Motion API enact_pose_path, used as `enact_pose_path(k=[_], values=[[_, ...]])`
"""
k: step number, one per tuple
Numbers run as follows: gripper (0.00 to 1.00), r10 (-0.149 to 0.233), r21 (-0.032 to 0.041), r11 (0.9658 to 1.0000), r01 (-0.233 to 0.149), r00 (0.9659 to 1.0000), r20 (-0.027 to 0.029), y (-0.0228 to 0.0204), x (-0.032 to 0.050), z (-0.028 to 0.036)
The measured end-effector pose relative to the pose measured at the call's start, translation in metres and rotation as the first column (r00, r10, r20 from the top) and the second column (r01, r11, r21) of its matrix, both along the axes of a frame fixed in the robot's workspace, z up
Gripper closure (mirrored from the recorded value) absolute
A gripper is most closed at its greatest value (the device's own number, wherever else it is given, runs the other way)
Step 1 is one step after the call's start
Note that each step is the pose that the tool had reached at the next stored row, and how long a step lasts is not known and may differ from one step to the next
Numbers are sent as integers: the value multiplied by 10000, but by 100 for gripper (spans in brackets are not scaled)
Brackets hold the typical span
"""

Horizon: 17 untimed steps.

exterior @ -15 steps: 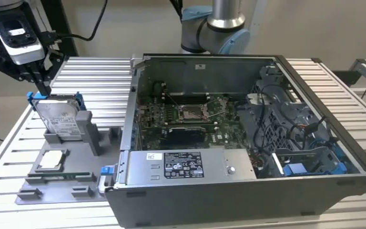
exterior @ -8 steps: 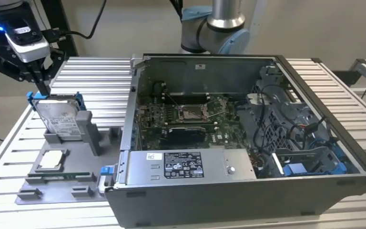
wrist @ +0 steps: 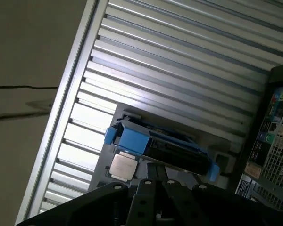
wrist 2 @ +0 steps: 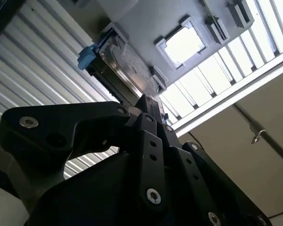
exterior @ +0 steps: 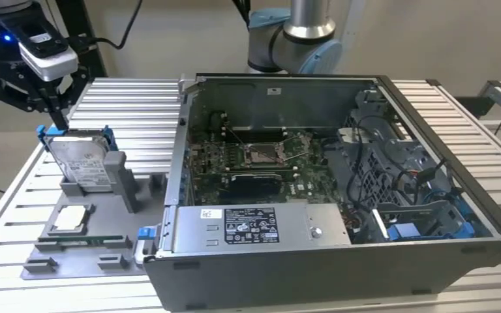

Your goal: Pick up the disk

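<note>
A ribbed aluminium table (exterior: pixel 120 104) carries a grey fixture plate (exterior: pixel 137 195) at the exterior view's left and an open computer case (exterior: pixel 259 274) at its right. The table's edge and the floor lie just past the plate. The disk (exterior: pixel 83 160) stands tilted in the plate's holder, its blue bracket (wrist: pixel 132 139) uppermost. There is open air above it and bare slats behind. The gripper (exterior: pixel 60 120) hangs just over the disk's upper edge with its fingers drawn together. Whether they touch the disk cannot be told. A square chip (exterior: pixel 70 217) lies in front of the disk on the plate.
</note>
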State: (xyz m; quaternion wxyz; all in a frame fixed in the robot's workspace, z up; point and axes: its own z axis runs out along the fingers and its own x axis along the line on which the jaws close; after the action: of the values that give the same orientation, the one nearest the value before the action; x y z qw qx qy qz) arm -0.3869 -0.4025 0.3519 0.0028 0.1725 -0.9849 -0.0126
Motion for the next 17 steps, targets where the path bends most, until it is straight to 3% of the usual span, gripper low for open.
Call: enact_pose_path(k=[3,6,12,17], values=[[100,455,-1,9990,-455,9990,0,18,0,0],[100,936,-2,9956,-936,9956,-1,33,-1,0],[100,1719,-8,9851,-1719,9851,-1,61,-8,0],[100,2286,-42,9735,-2286,9735,-6,66,-22,-1]])
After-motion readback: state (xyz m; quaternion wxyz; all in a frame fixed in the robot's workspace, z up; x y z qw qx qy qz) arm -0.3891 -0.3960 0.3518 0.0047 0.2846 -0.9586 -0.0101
